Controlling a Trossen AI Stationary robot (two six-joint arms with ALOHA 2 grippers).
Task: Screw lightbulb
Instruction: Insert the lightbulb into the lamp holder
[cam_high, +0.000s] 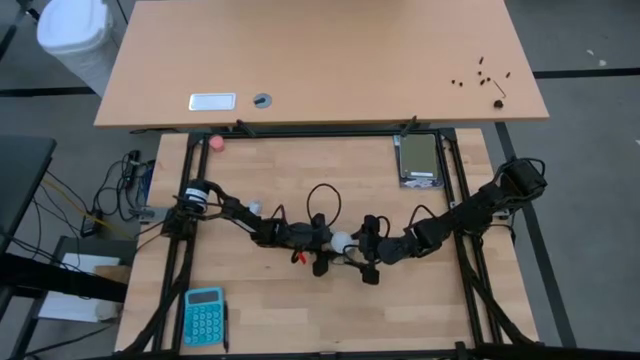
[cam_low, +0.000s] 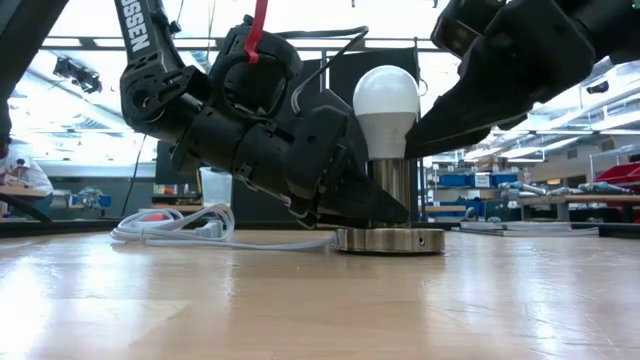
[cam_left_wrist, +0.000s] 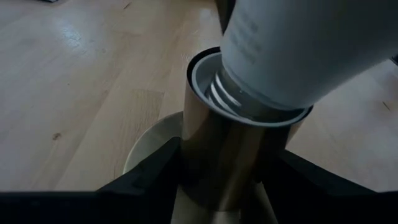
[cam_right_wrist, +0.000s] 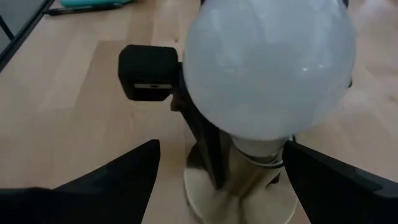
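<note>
A: What sort of place is this?

B: A robotics lab or workshop. Two dark arms work over a wooden bench (cam_high: 300, 310) set in a black metal frame (cam_high: 470, 290), with loose cables trailing off at nine o'clock.

A: Anything beyond the bench?

B: Yes. The low view looks into a big open room with ceiling lights, shelving (cam_low: 470, 185) stacked with blue bins and other worktables. A second desk (cam_high: 320, 60) stands at twelve o'clock, small screws (cam_high: 482, 72) scattered on it.

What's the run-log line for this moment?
lightbulb: upright in socket, threads partly showing | left gripper: shut on socket | right gripper: open beside lightbulb | cord: on table
</note>
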